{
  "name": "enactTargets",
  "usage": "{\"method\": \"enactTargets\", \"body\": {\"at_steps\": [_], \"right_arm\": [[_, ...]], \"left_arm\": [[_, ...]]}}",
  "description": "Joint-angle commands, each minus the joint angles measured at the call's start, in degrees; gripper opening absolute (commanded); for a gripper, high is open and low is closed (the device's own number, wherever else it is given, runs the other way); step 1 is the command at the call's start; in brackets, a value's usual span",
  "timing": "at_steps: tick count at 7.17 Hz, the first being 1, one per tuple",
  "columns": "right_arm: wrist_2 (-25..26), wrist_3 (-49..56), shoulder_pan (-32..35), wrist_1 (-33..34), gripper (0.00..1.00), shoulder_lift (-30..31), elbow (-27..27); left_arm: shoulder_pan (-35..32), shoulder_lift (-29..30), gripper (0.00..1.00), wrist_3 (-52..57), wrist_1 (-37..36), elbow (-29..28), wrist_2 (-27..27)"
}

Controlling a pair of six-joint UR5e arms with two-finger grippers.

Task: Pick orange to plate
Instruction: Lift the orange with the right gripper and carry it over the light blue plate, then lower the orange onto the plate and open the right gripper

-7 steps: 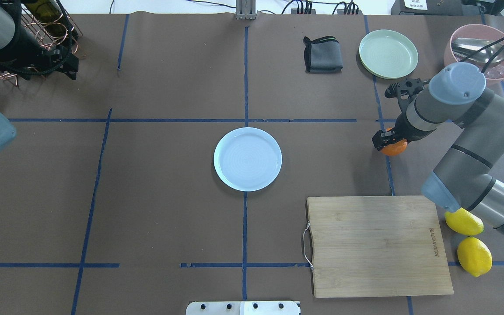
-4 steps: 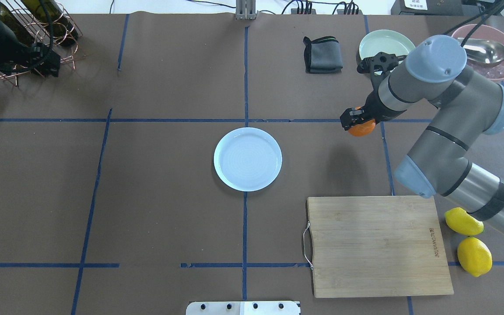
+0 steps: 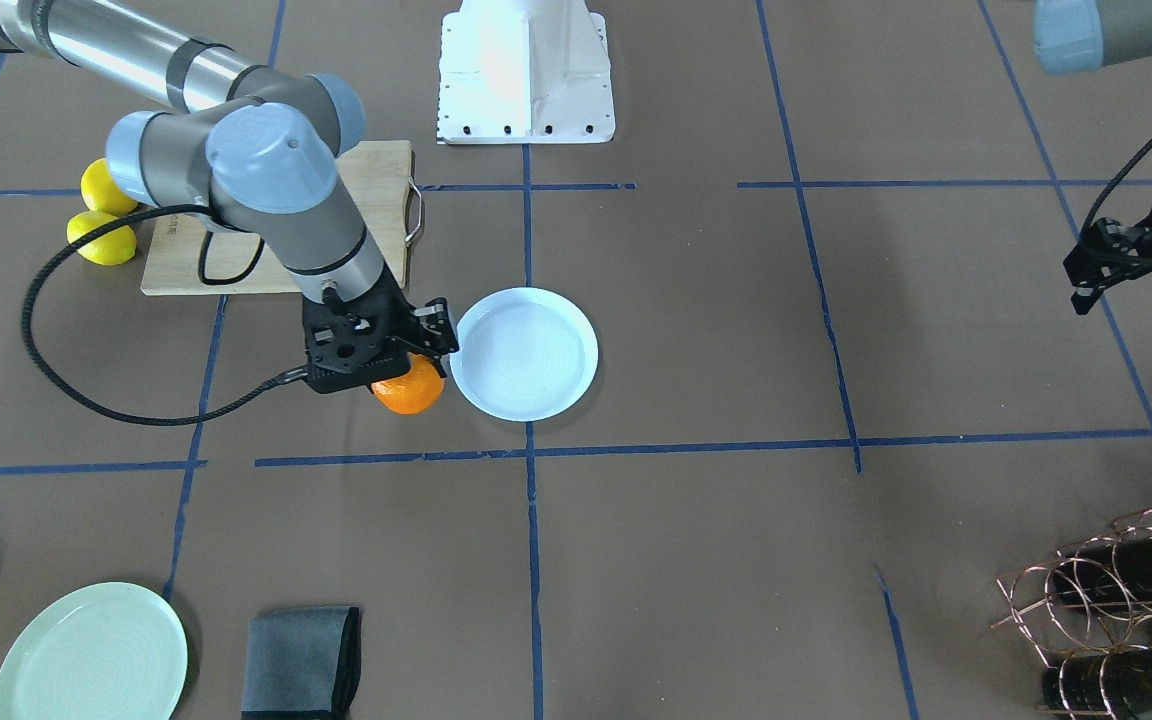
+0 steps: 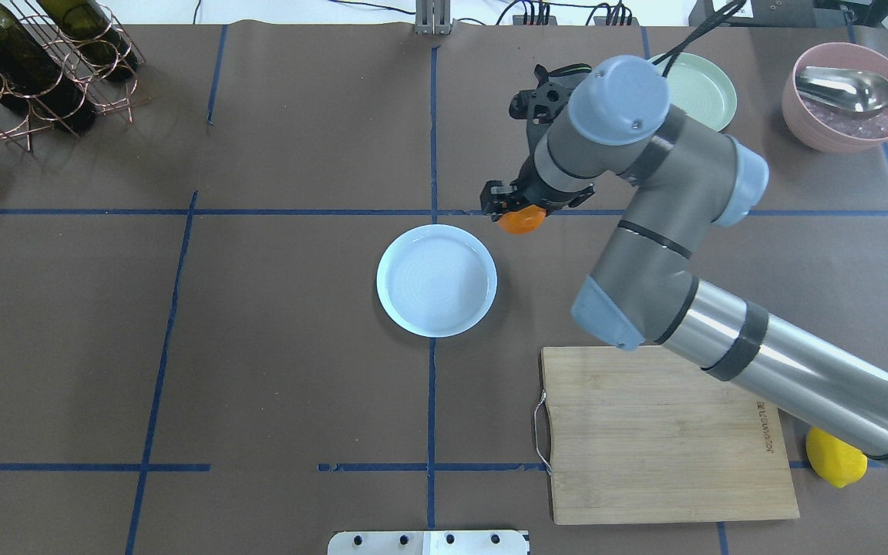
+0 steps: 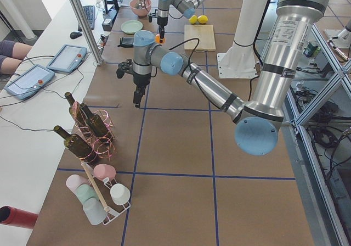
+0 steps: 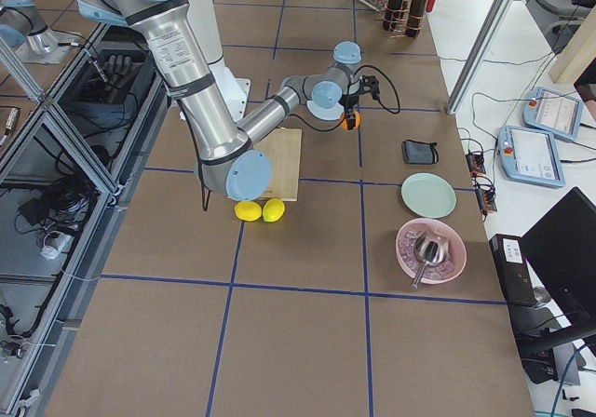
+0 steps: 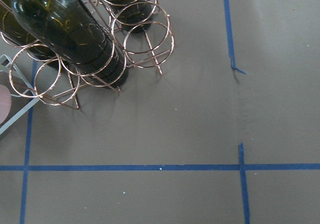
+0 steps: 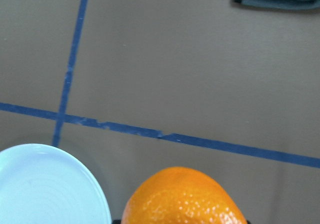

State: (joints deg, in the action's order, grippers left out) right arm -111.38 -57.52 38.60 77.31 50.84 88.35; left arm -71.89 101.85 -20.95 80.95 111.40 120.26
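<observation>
The orange [image 4: 522, 221] hangs above the table, and my right gripper [image 4: 516, 211] is shut on it from above. It is just off the back-right rim of the pale bluish-white plate [image 4: 436, 280], not over its middle. In the front-facing view the orange [image 3: 410, 391] sits beside the plate [image 3: 526, 352], under the right gripper [image 3: 391, 365]. The right wrist view shows the orange [image 8: 184, 198] at the bottom with the plate's rim [image 8: 45, 189] to its left. My left gripper [image 3: 1136, 290] hovers far off over the left part of the table with its fingers apart and nothing between them.
A wooden cutting board [image 4: 664, 432] lies near the right front, with a yellow lemon [image 4: 837, 459] beside it. At the back right are a grey cloth [image 3: 301, 660], a pale green plate [image 4: 702, 92] and a pink bowl [image 4: 849, 96] holding a spoon. A copper wine rack [image 4: 35, 69] stands back left.
My right gripper has carried the orange up and to the left, from the right side of the table to the plate's edge. The left arm has drawn back out of the overhead view.
</observation>
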Motion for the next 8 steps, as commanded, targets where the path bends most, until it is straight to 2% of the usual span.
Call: {"method": "enactTargets", "body": {"at_steps": [1, 3, 5, 6, 7, 8], "right_arm": [[6.84, -2.07, -6.57, -0.06, 0.00, -5.48, -5.97], [7.93, -2.15, -9.49, 0.12, 0.00, -8.03, -9.23], [7.93, -2.07, -9.94, 1.43, 0.00, -8.13, -9.42], [8.02, -2.07, -10.03, 1.44, 0.80, -8.04, -9.77], [8.20, -2.67, -10.03, 1.35, 1.00, -8.56, -9.42], [7.67, -2.77, -9.16, 2.74, 1.00, -9.52, -9.07]], "left_arm": [[-5.09, -3.06, 1.00, 7.84, 0.00, -1.17, 1.82], [-5.36, -3.15, 1.00, 8.91, 0.35, -2.50, 2.43], [-6.24, -3.15, 1.00, 9.96, 0.35, -3.37, 2.52], [-6.33, -3.15, 1.00, 11.10, 0.44, -3.99, 2.52], [-6.68, -3.15, 1.00, 11.37, 0.44, -4.17, 2.52], [-7.12, -3.15, 1.00, 12.24, 0.44, -4.26, 2.61]]}}
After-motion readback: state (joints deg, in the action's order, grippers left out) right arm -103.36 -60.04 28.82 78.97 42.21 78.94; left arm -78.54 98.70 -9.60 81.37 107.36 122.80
